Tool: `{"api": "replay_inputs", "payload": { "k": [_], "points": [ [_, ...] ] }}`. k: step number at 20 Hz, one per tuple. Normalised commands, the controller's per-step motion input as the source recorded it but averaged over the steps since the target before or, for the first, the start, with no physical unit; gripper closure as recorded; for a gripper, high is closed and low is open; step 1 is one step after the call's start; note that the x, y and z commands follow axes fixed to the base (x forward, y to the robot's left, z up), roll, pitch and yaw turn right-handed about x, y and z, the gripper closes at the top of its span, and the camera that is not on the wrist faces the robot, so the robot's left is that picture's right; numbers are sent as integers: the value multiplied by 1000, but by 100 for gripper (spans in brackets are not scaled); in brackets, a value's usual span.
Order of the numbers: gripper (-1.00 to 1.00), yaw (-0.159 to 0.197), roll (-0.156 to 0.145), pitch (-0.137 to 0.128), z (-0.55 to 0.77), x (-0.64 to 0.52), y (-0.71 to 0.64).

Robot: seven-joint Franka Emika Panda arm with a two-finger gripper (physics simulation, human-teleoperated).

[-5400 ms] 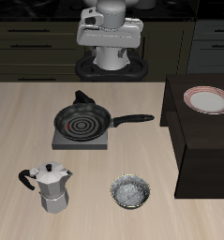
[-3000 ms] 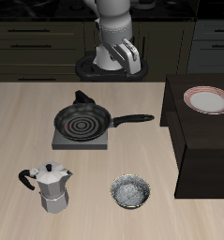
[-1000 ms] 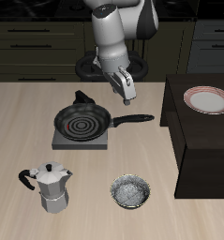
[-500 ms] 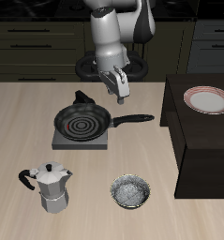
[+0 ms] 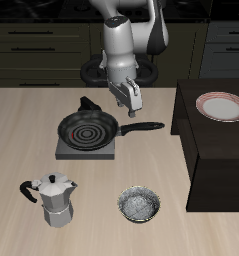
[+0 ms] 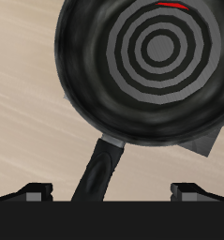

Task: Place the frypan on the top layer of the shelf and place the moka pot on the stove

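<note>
While the frypan [image 5: 88,129] sits on the stove [image 5: 64,150], its ringed bowl covering most of the grey plate and its long black handle [image 5: 141,127] reaching out toward the shelf [image 5: 219,160], we see the gripper [image 5: 130,97] hanging in the air above the root of that handle, apart from it. In the wrist view the fingertips [image 6: 35,191] stand wide apart with the pan's handle [image 6: 99,169] running between them well below, so we read the fingers as spread open and holding nothing. That same view shows a small red mark inside the pan's ringed bowl. The moka pot [image 5: 54,199] stands upright near the table's front edge, with a small speckled bowl [image 5: 139,205] beside it. On the shelf's flat top rests a pink-rimmed plate [image 5: 219,105]. The wooden table [image 5: 21,120] is bare around the stove.
</note>
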Motion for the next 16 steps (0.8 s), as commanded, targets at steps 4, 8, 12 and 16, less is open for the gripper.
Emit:
{"api": "replay_inputs", "payload": {
  "k": [4,8,12,16],
  "points": [
    [-100,32,26,-41,-78,-136,166],
    [-100,40,36,-41,-48,15,233],
    [-100,21,33,-37,-70,190,116],
    [-100,37,-28,0,-136,205,33]
  ]
}}
